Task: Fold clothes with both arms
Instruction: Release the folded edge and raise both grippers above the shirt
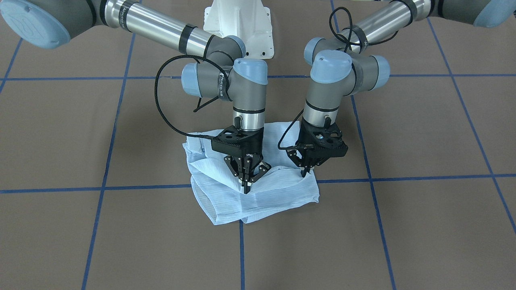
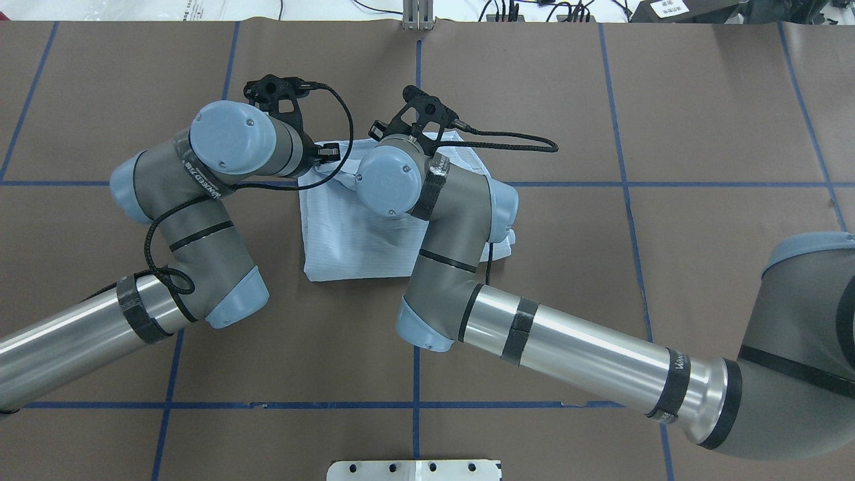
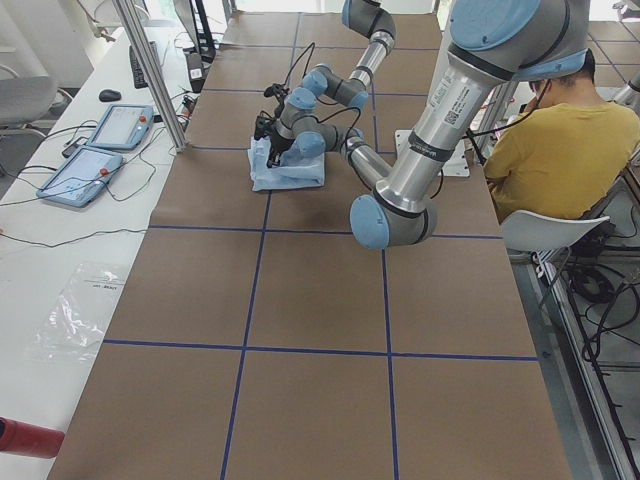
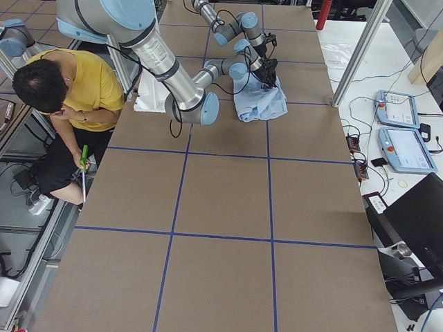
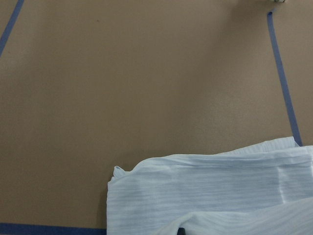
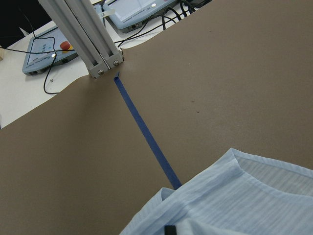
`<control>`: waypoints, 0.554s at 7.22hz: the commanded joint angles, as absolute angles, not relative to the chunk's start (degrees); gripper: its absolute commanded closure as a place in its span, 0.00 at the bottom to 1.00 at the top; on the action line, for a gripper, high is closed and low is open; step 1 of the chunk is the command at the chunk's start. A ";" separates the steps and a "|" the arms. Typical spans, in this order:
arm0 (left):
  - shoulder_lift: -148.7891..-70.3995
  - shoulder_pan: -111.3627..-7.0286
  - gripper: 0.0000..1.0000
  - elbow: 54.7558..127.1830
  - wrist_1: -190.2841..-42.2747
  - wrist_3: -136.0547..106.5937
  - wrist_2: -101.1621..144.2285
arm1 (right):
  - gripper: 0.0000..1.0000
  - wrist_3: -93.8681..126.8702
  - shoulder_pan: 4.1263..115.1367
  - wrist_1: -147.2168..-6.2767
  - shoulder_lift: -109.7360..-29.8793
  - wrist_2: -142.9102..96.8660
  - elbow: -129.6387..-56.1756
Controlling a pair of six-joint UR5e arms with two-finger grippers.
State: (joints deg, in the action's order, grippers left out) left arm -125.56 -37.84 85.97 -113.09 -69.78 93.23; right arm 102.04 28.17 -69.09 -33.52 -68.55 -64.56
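Shirt [image 1: 266, 197]: thin, pale-blue, fine-striped, crinkled; folded into rough rumpled rectangle.

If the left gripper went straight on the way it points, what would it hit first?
The shirt: the left gripper points steeply down, its tips at the fabric, with the table likely right beneath.
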 commanded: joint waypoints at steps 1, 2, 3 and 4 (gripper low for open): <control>-125.68 -37.88 0.91 82.98 -116.09 -69.79 92.47 | 0.07 100.12 28.30 -67.85 -31.92 -68.73 -63.54; -125.60 -37.97 0.01 82.97 -116.80 -69.79 92.37 | 0.00 99.24 28.82 -68.03 -30.77 -70.99 -63.54; -125.51 -38.93 0.00 83.40 -118.72 -67.26 92.98 | 0.00 95.75 29.87 -67.94 -30.76 -73.28 -64.15; -125.42 -39.72 0.00 83.67 -118.91 -62.97 93.16 | 0.00 92.84 32.23 -67.94 -32.15 -78.17 -65.90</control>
State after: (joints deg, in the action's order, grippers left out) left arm -125.52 -38.81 83.39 -118.07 -67.00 92.87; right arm 96.28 30.05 -67.96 -31.26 -73.48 -64.38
